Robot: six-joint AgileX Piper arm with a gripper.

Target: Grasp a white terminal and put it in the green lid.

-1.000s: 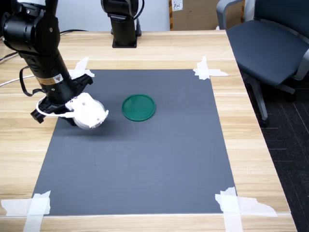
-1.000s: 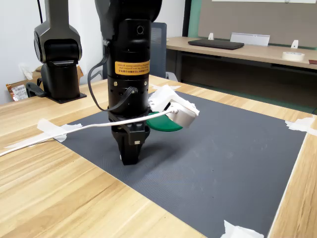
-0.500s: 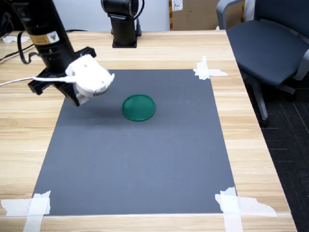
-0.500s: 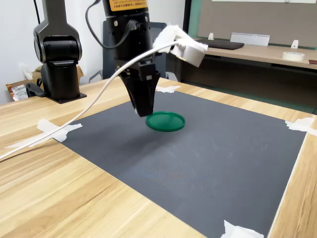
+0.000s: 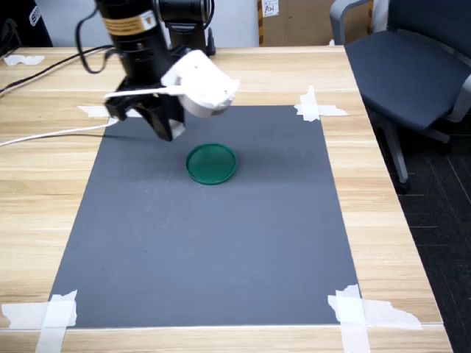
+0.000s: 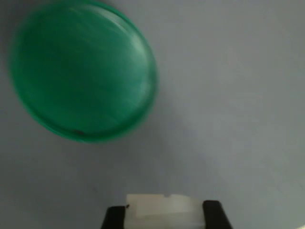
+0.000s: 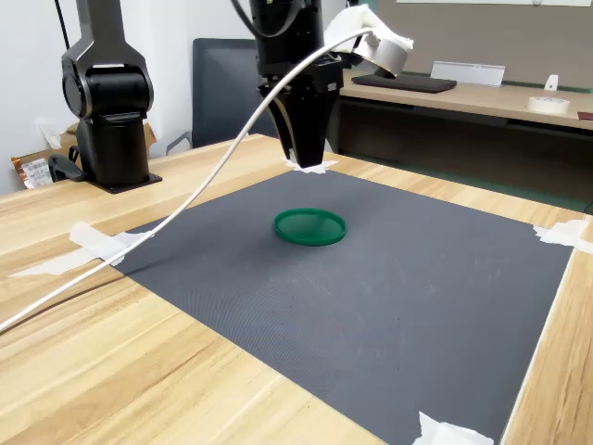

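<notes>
The green lid lies flat on the dark grey mat in both exterior views, lid beyond the mat's middle. My gripper hangs in the air just beyond the lid's far-left side in the first exterior view, fingers pointing down, gripper above and behind the lid. In the wrist view the gripper is shut on a small white terminal, held between two black fingertips. The blurred lid is empty and lies apart from the terminal.
A second black robot base stands at the table's far edge. A white cable trails from the arm over the wood. White tape holds the mat's corners. An office chair stands beside the table, on the first exterior view's right.
The arm has lifted from low over the mat's left edge and swung right in the first exterior view, ending close behind the green lid.
</notes>
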